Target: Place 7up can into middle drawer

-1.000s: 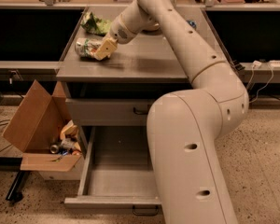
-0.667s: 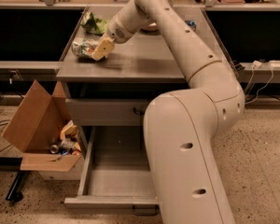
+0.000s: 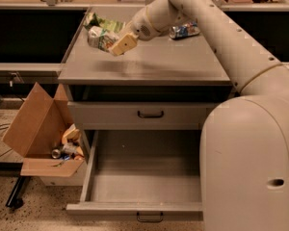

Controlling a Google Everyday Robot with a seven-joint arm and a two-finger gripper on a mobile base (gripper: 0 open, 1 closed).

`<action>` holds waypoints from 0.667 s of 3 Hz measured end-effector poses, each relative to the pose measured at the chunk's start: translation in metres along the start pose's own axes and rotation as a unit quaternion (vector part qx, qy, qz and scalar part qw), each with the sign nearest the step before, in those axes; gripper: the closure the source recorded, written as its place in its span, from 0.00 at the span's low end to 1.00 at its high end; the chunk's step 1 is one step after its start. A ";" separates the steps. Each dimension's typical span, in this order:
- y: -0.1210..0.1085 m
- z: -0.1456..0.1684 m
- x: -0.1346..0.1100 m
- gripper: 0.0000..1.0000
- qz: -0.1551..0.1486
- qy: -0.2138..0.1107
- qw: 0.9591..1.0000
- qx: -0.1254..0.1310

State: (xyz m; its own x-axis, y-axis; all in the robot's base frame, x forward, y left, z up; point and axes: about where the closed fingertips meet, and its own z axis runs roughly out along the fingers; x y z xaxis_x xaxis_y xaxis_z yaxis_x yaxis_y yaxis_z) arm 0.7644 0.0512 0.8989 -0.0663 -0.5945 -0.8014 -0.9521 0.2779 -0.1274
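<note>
The 7up can hangs above the left part of the bench, lying roughly on its side with its long axis about level. The end effector pinches its right end. The arm reaches leftward from upper right. Below, the middle drawer stands open.

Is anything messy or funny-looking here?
Yes. The blue, silver and red can lies tipped on its side on the grey cabinet top. The robot's hand, over that top's left part, grips a dented silver-white and green can.
</note>
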 end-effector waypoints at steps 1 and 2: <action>0.000 0.000 0.000 1.00 0.000 0.000 1.000 0.000; 0.019 -0.006 0.009 1.00 -0.026 0.019 0.999 -0.023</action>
State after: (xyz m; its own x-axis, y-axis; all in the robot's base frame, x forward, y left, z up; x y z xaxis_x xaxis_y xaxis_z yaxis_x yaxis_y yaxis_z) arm 0.7439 0.0460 0.8927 -0.0270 -0.6355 -0.7716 -0.9670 0.2121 -0.1409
